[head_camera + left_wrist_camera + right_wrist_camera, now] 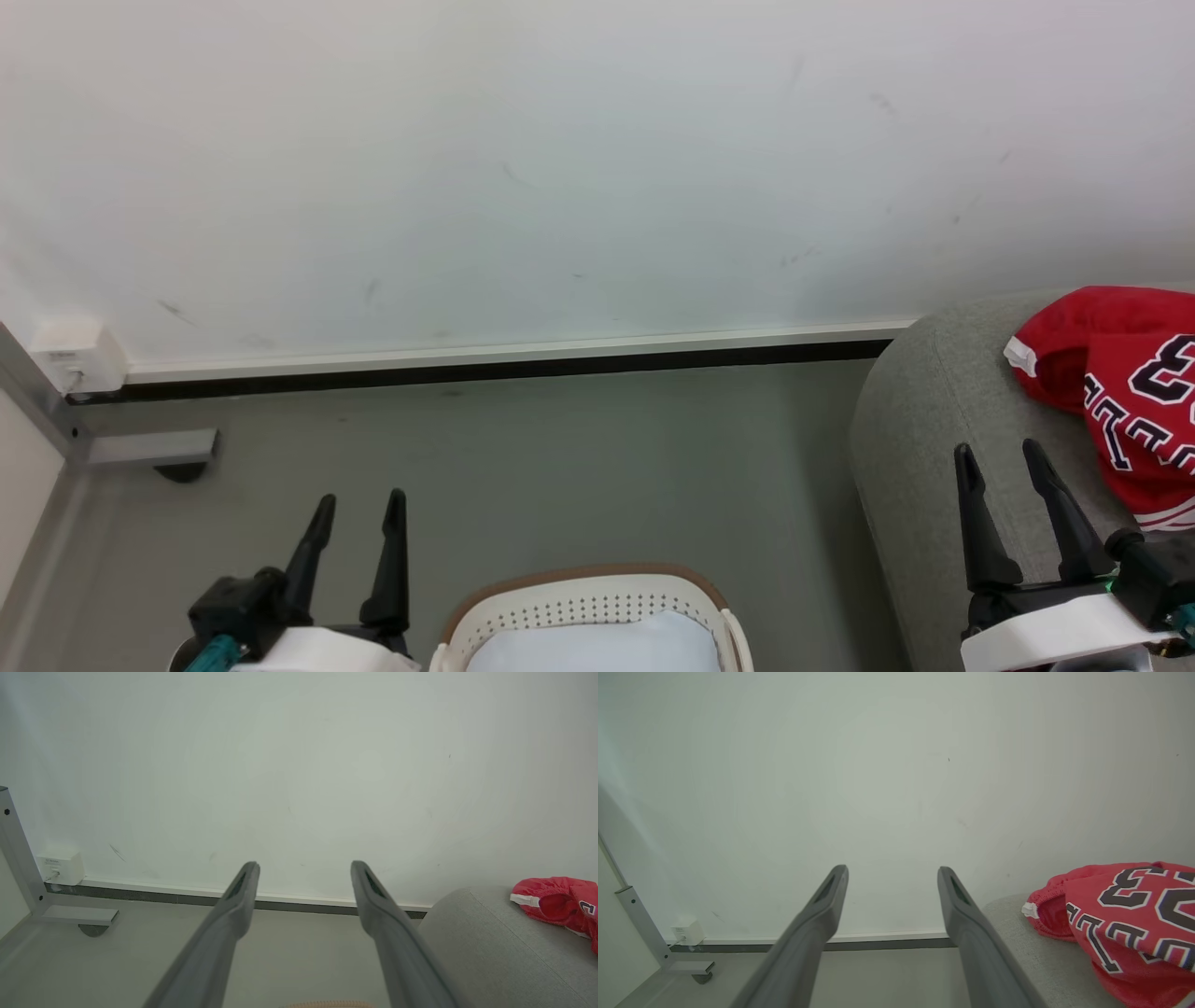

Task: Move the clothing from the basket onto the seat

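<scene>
The red clothing [1125,392] with black-and-white lettering lies bunched on the grey seat [920,448] at the right edge; it also shows on the seat in the left wrist view [558,903] and the right wrist view [1125,926]. The white basket [588,607] with a tan rim stands at the bottom centre, a pale lining inside it. My left gripper [359,518] is open to the left of the basket, with nothing between its fingers. My right gripper [1004,467] is open over the seat's front edge, just left of the clothing and apart from it.
A white wall with a dark baseboard [485,369] runs behind grey floor [560,476]. At the left stand a grey metal frame leg with a foot [149,450] and a small white wall box [77,355].
</scene>
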### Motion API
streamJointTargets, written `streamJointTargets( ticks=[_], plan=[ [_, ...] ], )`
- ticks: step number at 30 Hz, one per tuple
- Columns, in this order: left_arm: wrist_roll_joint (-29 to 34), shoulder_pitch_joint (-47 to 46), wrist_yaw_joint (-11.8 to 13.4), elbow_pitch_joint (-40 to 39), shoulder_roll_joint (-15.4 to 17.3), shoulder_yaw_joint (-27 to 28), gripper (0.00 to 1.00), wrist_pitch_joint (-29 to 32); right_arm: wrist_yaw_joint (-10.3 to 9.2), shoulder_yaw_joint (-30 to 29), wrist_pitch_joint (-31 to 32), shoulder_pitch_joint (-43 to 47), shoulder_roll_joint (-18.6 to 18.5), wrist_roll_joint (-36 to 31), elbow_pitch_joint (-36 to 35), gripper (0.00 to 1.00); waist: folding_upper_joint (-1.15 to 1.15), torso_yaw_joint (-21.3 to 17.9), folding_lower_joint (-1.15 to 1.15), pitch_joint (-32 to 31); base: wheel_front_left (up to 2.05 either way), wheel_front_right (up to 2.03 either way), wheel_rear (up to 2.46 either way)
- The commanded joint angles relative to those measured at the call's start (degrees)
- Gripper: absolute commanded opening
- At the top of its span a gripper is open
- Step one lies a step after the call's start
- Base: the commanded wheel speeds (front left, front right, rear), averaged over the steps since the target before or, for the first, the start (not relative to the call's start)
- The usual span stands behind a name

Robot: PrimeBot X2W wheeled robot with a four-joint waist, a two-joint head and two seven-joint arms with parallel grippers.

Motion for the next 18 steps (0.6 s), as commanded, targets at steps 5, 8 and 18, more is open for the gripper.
streamJointTargets(
  ticks=[5, 8, 18],
  plan=[
    [2.2, 1.0, -1.5, 0.3, -1.2, 2.0, 1.0, 0.0, -0.13, 0.0, -0.2, 0.4, 1.1, -2.3, -0.1, 1.0, 0.0, -0.6, 0.01, 0.0, 0.0, 0.0, 0.0],
    [3.1, 0.8, -2.0, 0.5, -1.9, 2.5, 1.0, 0.0, -0.13, 0.2, -0.2, -0.4, 1.3, -2.8, 0.6, 1.0, 0.0, -0.8, 0.01, 0.1, 0.0, 0.0, 0.0],
    [4.8, 0.1, -3.4, 1.6, -2.6, 3.8, 1.0, 0.0, -0.13, 1.2, -0.2, -1.6, 1.5, -4.4, 2.1, 1.0, 0.0, -1.0, 0.01, 0.5, 0.0, 0.0, 0.0]
  ],
)
